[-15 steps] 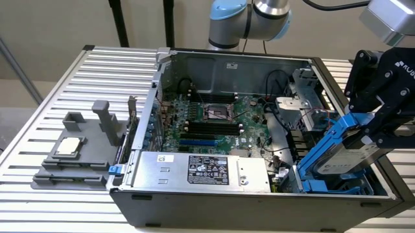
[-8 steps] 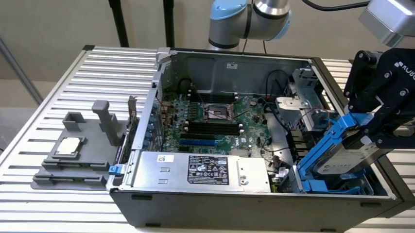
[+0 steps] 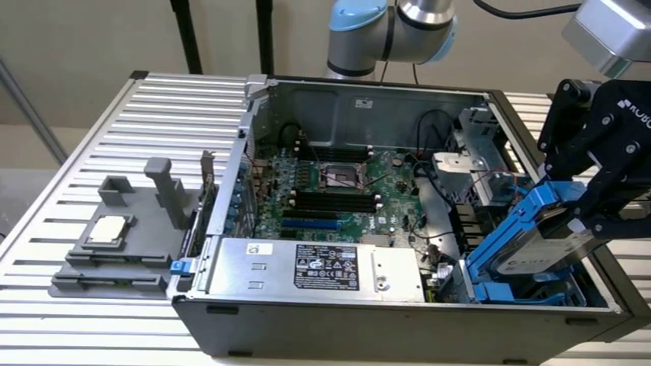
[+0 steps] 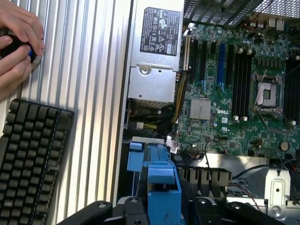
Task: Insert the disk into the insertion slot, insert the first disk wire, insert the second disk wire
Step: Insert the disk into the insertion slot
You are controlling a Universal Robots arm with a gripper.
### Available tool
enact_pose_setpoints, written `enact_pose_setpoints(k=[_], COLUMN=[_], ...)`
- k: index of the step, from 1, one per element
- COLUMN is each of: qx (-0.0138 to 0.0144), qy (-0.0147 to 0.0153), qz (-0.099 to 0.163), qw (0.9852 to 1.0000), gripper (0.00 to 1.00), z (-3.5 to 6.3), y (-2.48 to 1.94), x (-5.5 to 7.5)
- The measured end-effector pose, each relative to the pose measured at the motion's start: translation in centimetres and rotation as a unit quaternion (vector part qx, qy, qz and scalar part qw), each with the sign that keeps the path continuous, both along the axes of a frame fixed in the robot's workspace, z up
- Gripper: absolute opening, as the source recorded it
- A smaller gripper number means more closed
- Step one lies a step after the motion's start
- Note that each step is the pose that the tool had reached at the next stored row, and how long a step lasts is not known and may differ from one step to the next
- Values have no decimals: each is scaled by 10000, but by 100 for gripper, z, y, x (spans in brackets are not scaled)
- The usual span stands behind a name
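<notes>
The disk (image 3: 541, 242), a silver-grey drive in a bright blue carrier, stands tilted in the near corner of the open computer case on the exterior view's right. Its lower end sits in the insertion slot (image 3: 529, 293), the grey cage with blue tabs. Its upper end leans up and out toward the case wall. My black gripper (image 3: 582, 207) straddles the disk's upper end. In the wrist view the blue carrier (image 4: 161, 185) rises right in front of the gripper (image 4: 164, 213). I cannot pick out the disk wires among the cables (image 3: 443, 229) beside the cage.
A silver power-supply box (image 3: 315, 267) lies along the case's near wall, with the motherboard (image 3: 336, 187) behind it. A grey fixture (image 3: 112, 236) holding a chip sits on the slatted table. Beside the case, a person's hands (image 4: 16, 42) rest above a black keyboard (image 4: 33, 159).
</notes>
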State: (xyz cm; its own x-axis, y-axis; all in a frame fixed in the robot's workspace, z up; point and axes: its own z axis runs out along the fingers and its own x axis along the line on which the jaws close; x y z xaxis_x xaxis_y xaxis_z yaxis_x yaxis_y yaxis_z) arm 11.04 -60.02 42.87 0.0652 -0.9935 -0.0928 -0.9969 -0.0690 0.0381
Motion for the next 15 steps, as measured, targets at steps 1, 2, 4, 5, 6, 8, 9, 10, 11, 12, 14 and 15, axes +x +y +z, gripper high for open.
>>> enact_pose_setpoints(k=[1, 2, 4, 5, 6, 8, 9, 10, 11, 12, 14, 15], qx=[-2, -2, -3, -2, -2, -1, -2, -3, -2, -1, -1, -1], qy=[0, 0, 0, 0, 0, 0, 0, 0, 0, 0, 0, 0], qz=[0, 1, 3, 3, 4, 5, 6, 6, 6, 6, 7, 6], qw=[10000, 10000, 10000, 10000, 10000, 10000, 10000, 10000, 10000, 10000, 10000, 10000], gripper=[40, 40, 40, 40, 40, 40, 40, 32, 32, 32, 32, 32], z=[2, 2, 2, 1, 1, 1, 1, 1, 1, 0, 0, 0], y=[0, 0, 0, 0, 0, 0, 0, 0, 0, 0, 0, 0], x=[0, 0, 0, 0, 0, 0, 0, 0, 0, 0, 0, 0])
